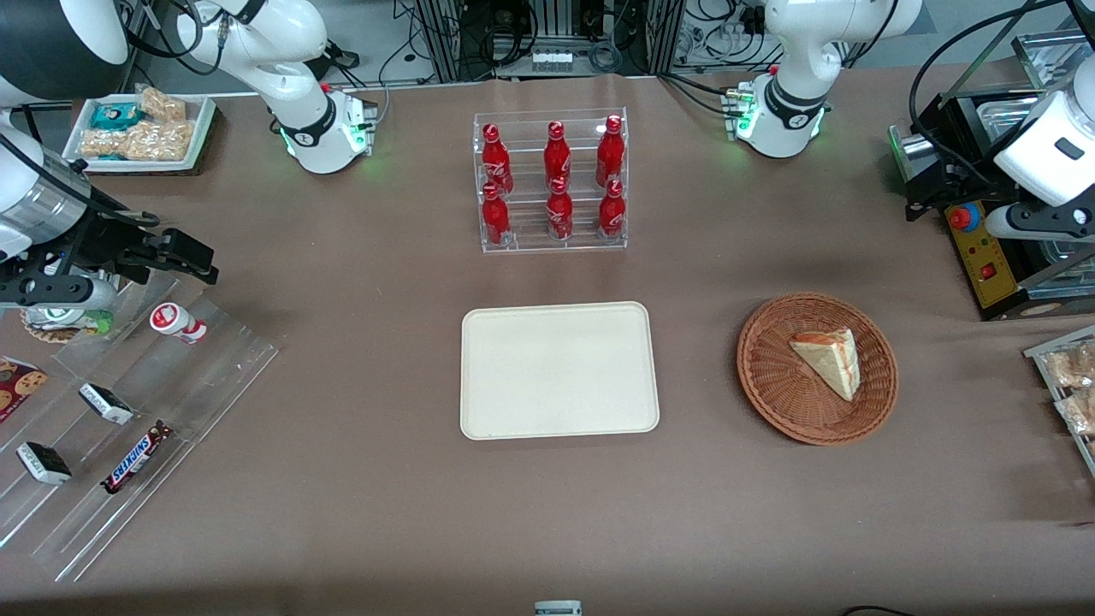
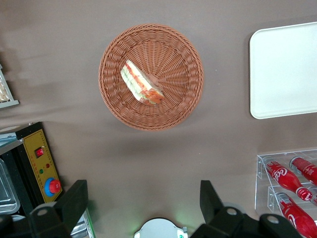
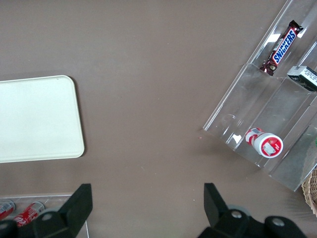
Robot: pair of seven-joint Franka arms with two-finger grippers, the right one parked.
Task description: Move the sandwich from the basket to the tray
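The sandwich (image 1: pixel 828 360) lies in the basket (image 1: pixel 774 385) on the table (image 1: pixel 342 479), a bit off-centre, filling edge showing red-orange & green in the wrist view. The tray (image 1: pixel 559 370) sits beside the basket, apart from it, toward the parked arm's end, w/ nothing on it. The gripper (image 2: pixel 143 206) hangs high above the table, farther from the front camera than the basket, fingers (image 2: pixel 74 202) spread wide, holding nothing. A clear rack of red bottles (image 1: pixel 553 181) stands farther from the front camera than the tray.
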